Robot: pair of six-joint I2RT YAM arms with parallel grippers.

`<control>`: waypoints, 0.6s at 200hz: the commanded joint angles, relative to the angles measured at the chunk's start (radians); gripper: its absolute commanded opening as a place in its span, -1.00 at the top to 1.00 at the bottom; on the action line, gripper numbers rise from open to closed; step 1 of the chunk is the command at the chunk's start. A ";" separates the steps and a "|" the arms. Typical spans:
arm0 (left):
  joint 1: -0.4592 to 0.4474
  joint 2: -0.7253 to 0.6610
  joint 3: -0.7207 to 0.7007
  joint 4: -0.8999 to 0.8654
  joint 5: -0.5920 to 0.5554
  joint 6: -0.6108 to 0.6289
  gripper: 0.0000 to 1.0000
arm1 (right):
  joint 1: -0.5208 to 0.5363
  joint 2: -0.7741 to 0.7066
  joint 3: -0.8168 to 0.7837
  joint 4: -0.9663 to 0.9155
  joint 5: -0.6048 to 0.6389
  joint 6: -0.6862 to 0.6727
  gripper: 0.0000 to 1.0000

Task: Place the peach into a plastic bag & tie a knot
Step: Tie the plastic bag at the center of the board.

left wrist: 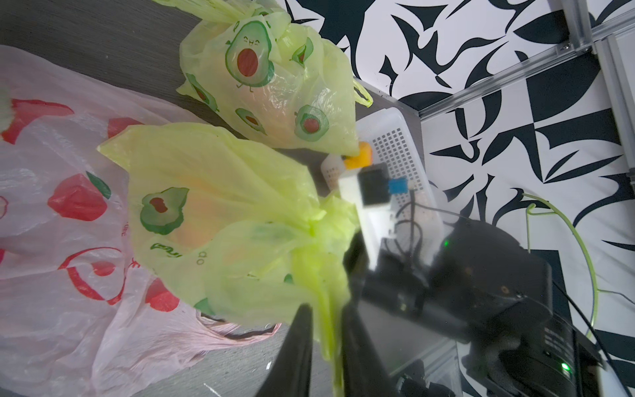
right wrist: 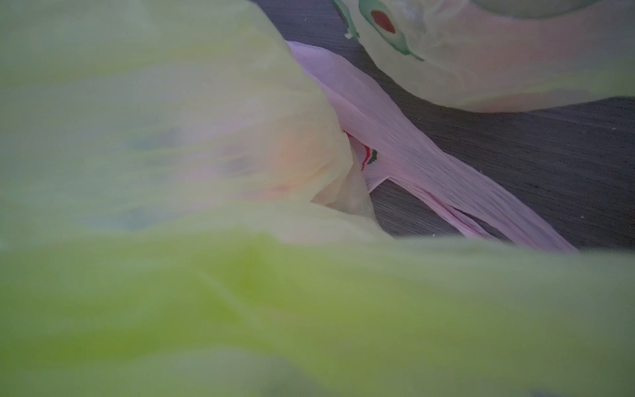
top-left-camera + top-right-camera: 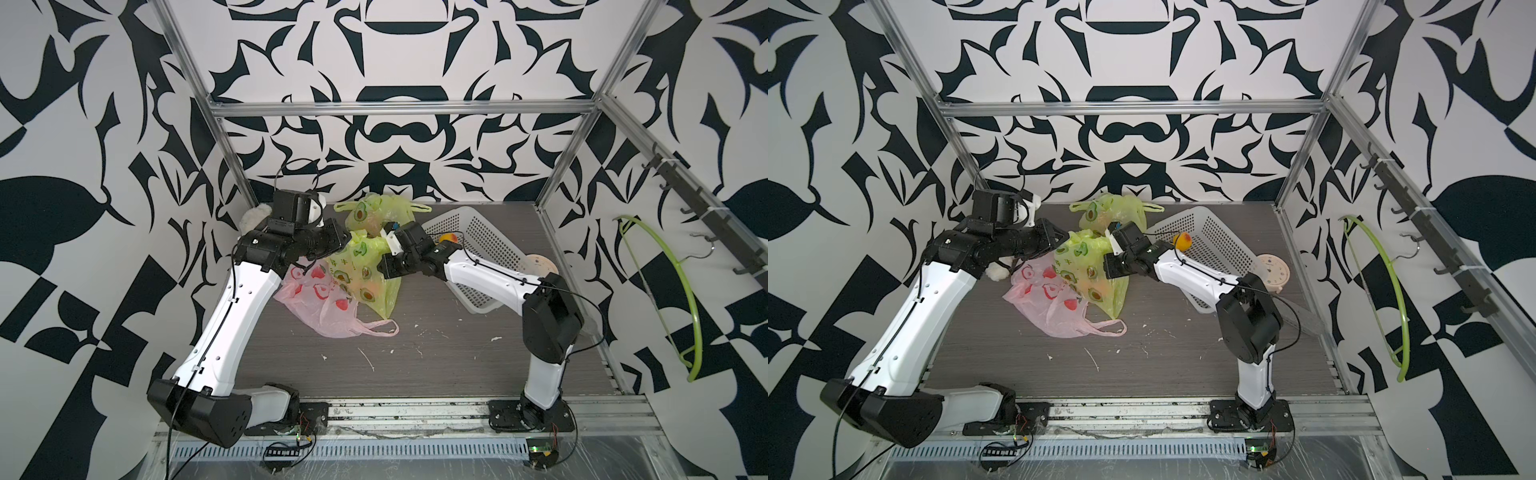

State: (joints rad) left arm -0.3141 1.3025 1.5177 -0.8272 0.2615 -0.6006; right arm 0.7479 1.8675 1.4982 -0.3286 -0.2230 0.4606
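**Grippers.** The left gripper (image 1: 326, 318) has its two dark fingers (image 1: 300, 347) narrowly apart. The twisted neck of the green avocado-print bag (image 3: 357, 270) runs down between them. The right gripper (image 3: 386, 266) is pushed into the same bag from the opposite side. The film covers the right wrist view and hides the fingers, so whether they are together or apart cannot be told.

**Task object.** A peach-coloured shape (image 3: 368, 287) shows through the film low in this bag. The bag lies partly over a pink strawberry-print bag (image 3: 320, 303). A second peach (image 3: 448, 238) sits in the white perforated basket (image 3: 482, 245).

**Arm pose.** The left arm rises from the front-left base, with its elbow out to the left and its wrist turned inward toward the bag. The right arm stands upright from the front-right base, and its forearm reaches across the basket's near rim.

**Room.** A second green avocado-print bag (image 3: 376, 212) lies near the rear edge of the table (image 3: 436, 357), just behind both wrists. In both top views the front half of the table carries only white flecks and the pink bag's handle loop (image 3: 380, 328).
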 commanded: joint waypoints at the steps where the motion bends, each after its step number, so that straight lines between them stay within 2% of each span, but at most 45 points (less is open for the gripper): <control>1: 0.004 -0.008 0.040 -0.028 0.009 0.022 0.68 | 0.013 -0.053 0.009 -0.005 0.023 -0.026 0.78; 38: 0.004 0.000 0.071 -0.052 0.017 0.034 0.82 | 0.022 -0.051 0.014 -0.014 0.034 -0.032 0.79; 58: 0.004 -0.001 0.084 -0.067 0.024 0.042 1.00 | 0.025 -0.045 0.016 -0.018 0.040 -0.035 0.79; 120: 0.004 -0.011 0.074 -0.070 0.012 0.066 1.00 | 0.033 -0.048 0.003 -0.009 0.039 -0.033 0.81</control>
State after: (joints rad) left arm -0.3141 1.3029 1.5818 -0.8745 0.2768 -0.5629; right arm 0.7715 1.8675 1.4982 -0.3408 -0.1974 0.4416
